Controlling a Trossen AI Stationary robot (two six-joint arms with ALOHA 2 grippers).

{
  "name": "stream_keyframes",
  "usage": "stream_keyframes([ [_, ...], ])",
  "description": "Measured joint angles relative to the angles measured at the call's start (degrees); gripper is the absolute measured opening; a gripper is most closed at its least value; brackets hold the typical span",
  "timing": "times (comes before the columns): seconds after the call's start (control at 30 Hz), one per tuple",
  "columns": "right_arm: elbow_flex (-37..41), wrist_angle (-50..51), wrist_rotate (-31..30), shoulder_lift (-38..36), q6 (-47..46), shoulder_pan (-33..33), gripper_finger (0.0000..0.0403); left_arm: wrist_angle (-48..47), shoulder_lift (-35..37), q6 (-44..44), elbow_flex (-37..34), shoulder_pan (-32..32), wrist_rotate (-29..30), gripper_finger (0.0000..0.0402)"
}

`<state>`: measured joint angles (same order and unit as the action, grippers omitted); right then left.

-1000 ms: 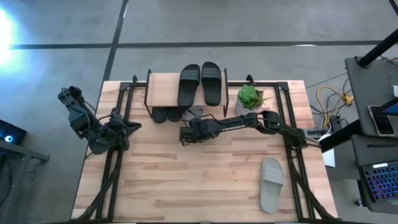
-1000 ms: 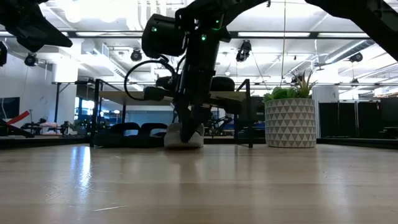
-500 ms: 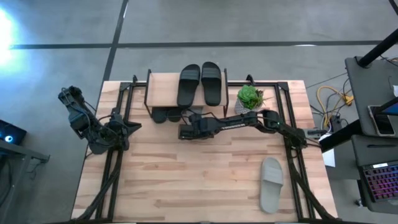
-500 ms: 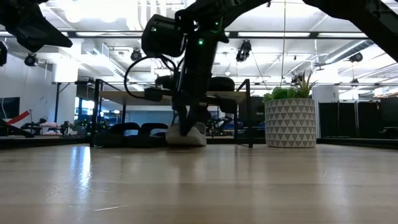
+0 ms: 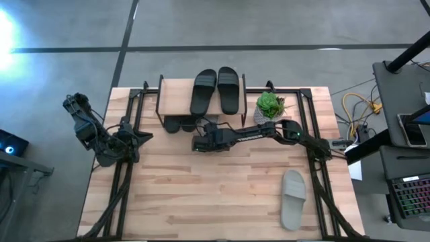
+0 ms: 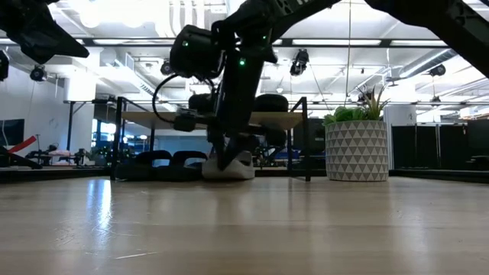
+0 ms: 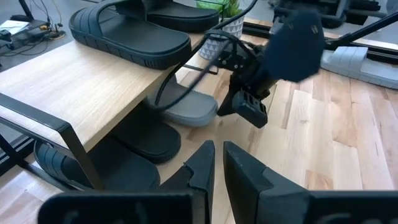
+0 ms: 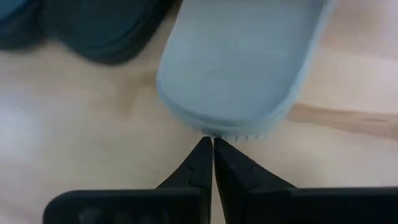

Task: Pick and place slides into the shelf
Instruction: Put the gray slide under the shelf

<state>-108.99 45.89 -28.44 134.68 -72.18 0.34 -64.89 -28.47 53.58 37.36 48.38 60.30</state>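
Progress check: my right gripper [image 8: 212, 144] is pinched fully closed, holding nothing, with its tips right against the heel of a grey slide [image 8: 242, 68], nudging it. Compared with a second ago my arm has crept forward and the slide has gone further under the shelf [image 5: 180, 96], so the push is working, though it's not fully in yet.

Just beyond the tips, off to one side, a black pair [image 7: 134, 134] already fills the bottom tier, and another black pair [image 5: 216, 89] sits on top. I think the grey one may touch its black neighbour, hard to tell. The potted plant [image 5: 269, 105] is close beside my arm. The second grey slide [image 5: 293, 199] waits well behind me. My left gripper [image 7: 217, 163] rests closed, off to the side.
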Motion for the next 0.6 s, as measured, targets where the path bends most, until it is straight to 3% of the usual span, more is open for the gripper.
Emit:
stream_keyframes([
  [0.13,0.0,2.7,-6.5,-0.2,-2.2,1.2,0.0009,0.0,-0.2,0.0,-0.1,0.0,0.0,0.0019],
  [0.37,0.0,1.2,-6.3,-0.3,-1.3,1.0,0.0008,0.2,-1.1,-0.2,-0.1,0.0,0.0,0.0019],
  [0.6,-1.0,1.9,-1.8,-0.3,0.6,1.9,0.0008,0.2,-1.8,-0.3,-0.1,0.0,0.0,0.0019],
])
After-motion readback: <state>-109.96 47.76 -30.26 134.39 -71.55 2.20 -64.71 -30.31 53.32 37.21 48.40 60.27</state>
